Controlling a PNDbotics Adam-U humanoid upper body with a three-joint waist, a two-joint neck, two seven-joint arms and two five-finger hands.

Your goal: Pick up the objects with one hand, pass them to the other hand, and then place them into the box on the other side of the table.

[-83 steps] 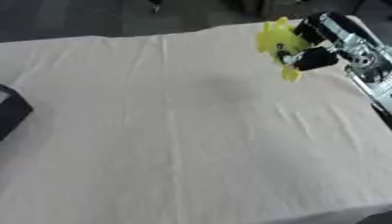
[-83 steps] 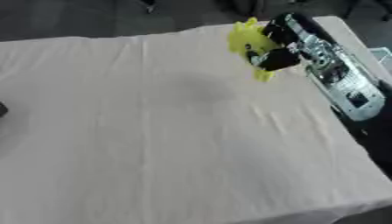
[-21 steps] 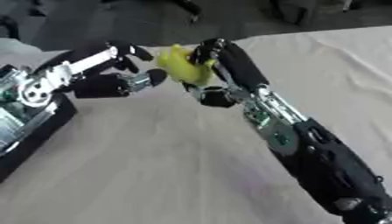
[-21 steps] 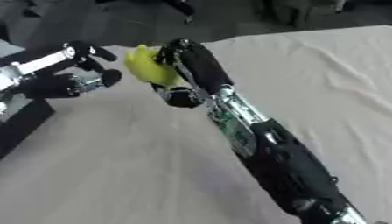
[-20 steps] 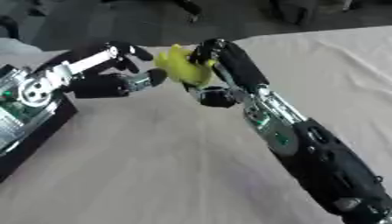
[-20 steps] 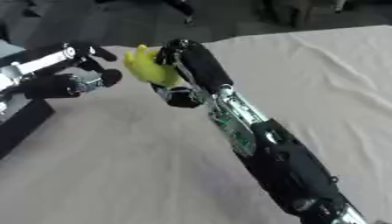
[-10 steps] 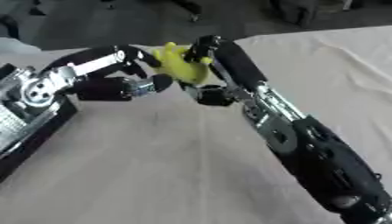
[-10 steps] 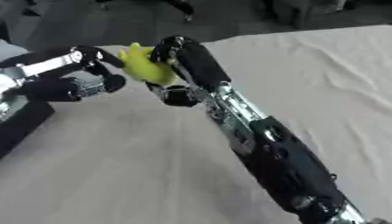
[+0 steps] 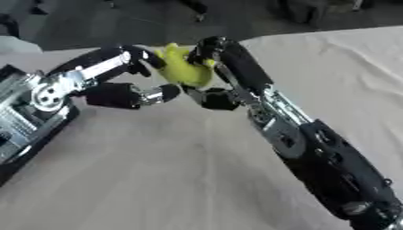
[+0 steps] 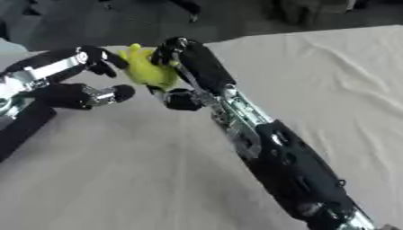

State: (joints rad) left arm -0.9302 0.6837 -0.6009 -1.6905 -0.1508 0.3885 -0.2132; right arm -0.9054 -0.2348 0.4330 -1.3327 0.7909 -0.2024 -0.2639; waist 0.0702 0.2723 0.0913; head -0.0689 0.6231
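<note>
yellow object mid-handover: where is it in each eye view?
Left eye view: yellow object upper centre, between the left robot hand and right robot hand.
Right eye view: upper left.
Shared landmark: the right robot hand holding it.

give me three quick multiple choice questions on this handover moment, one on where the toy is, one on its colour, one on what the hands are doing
1. Where is the toy?
A. between the two robot hands, above the cloth
B. lying on the cloth near the front edge
C. inside the box

2. What colour is it?
A. red
B. yellow
C. blue

3. What is the right robot hand doing?
A. resting open on the table
B. curled round the toy
C. out of view

Answers:
1. A: the yellow toy sits up off the white tablecloth, with the left robot hand reaching in from one side and the right robot hand on the other.
2. B: it is plainly yellow.
3. B: its fingers wrap the toy, while the left hand's fingers curve in beside it.
</note>
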